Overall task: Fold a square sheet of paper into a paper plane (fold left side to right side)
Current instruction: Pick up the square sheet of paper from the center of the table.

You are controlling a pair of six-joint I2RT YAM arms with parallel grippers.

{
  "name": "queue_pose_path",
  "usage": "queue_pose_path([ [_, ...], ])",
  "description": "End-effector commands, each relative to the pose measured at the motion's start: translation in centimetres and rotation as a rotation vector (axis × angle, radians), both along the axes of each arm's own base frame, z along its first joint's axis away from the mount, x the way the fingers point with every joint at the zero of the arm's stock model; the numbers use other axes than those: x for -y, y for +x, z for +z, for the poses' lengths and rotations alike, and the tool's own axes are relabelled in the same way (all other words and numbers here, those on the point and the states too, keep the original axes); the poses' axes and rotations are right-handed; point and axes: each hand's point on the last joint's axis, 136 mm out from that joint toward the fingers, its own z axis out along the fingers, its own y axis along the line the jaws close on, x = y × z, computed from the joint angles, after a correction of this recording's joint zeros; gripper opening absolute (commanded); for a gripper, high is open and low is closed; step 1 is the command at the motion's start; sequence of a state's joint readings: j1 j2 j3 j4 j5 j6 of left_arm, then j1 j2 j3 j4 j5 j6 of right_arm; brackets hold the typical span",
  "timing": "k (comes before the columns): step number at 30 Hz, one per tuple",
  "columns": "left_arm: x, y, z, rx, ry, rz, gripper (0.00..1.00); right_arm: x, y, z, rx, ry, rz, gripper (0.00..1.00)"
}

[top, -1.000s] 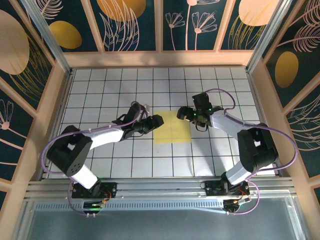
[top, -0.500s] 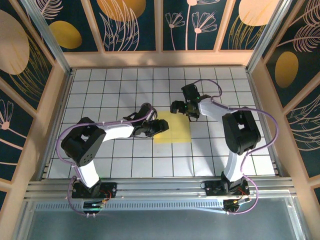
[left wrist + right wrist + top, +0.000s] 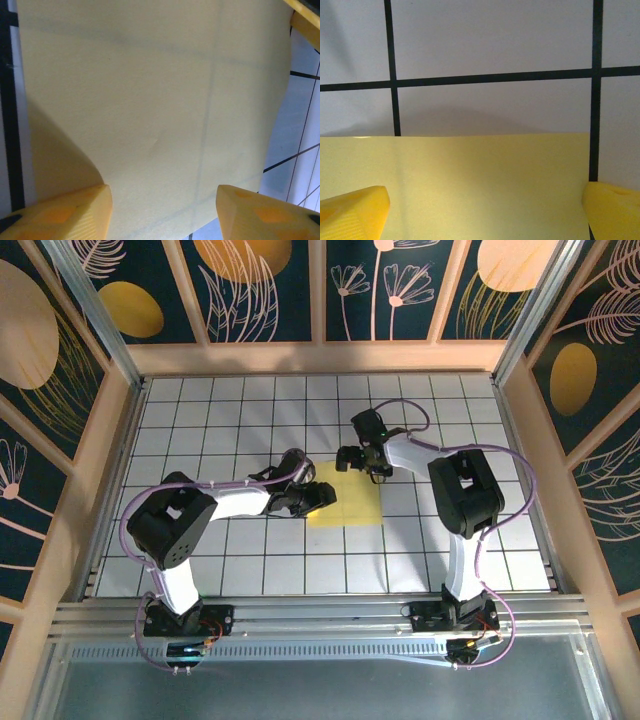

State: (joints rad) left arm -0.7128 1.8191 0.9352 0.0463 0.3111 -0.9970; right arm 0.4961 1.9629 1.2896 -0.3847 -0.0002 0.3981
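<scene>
A: Paper first. Where is it?

B: The square sheet of paper [image 3: 350,505] lies flat on the white gridded table [image 3: 200,440], just right of centre in the top view. It's pale yellow, unfolded, with its edges square to the grid.

A: Left gripper?

B: The left gripper [image 3: 322,496] is at the sheet's left edge in the top view, about halfway up that edge. In the left wrist view its two yellow fingers [image 3: 65,215] sit in the bottom corners with a clear gap between them [image 3: 161,197]. The jaws are apart, maybe half spread, and nothing is clamped.

A: Is the paper between them?

B: The sheet [image 3: 160,100] covers most of that frame beyond the fingertips. Grid lines show faintly through it and there's a tiny dent near the middle. At lower left, beside one finger, the paper looks shaded but lies flat. I can't tell whether it touches the finger.

A: Right gripper?

B: The right gripper [image 3: 350,458] is at the sheet's top edge in the top view, towards its upper right corner. In the right wrist view the fingers [image 3: 350,210] are pushed out to the bottom corners, so the jaws are spread wide [image 3: 482,192] and holding nothing.

A: And the paper in that view?

B: The sheet [image 3: 480,185] fills the lower part of the frame. Its straight edge runs across the middle, and one corner ends near the lower-right finger. Bare tiles and black grid lines [image 3: 490,77] are above it.
</scene>
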Motion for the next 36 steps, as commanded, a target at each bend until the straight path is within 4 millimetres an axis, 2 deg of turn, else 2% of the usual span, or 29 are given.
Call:
queue_pose_path([
  [1,-0.6,-1.0,-1.6,-0.082,0.043,0.009,0.58,-0.4,-1.7,-1.2,-0.062,-0.029,0.033,0.99],
  [8,-0.5,-1.0,-1.5,-0.072,0.036,0.011,0.58,-1.0,-3.2,-0.6,-0.082,-0.012,0.05,0.97],
  [15,-0.5,-0.8,-1.0,-0.055,0.022,0.018,0.58,-1.8,-5.0,0.1,-0.106,-0.008,0.096,0.9],
  [20,-0.3,-0.5,-0.7,-0.043,0.008,0.022,0.58,-1.8,-5.7,0.1,-0.128,-0.013,0.107,0.8],
  [27,-0.1,-0.2,0.3,-0.012,-0.021,0.033,0.58,-2.1,-5.9,0.5,-0.131,0.01,0.113,0.61],
  [36,-1.0,1.2,3.6,0.098,-0.046,0.079,0.63,-3.3,-6.0,2.7,-0.123,0.138,0.147,0.41],
])
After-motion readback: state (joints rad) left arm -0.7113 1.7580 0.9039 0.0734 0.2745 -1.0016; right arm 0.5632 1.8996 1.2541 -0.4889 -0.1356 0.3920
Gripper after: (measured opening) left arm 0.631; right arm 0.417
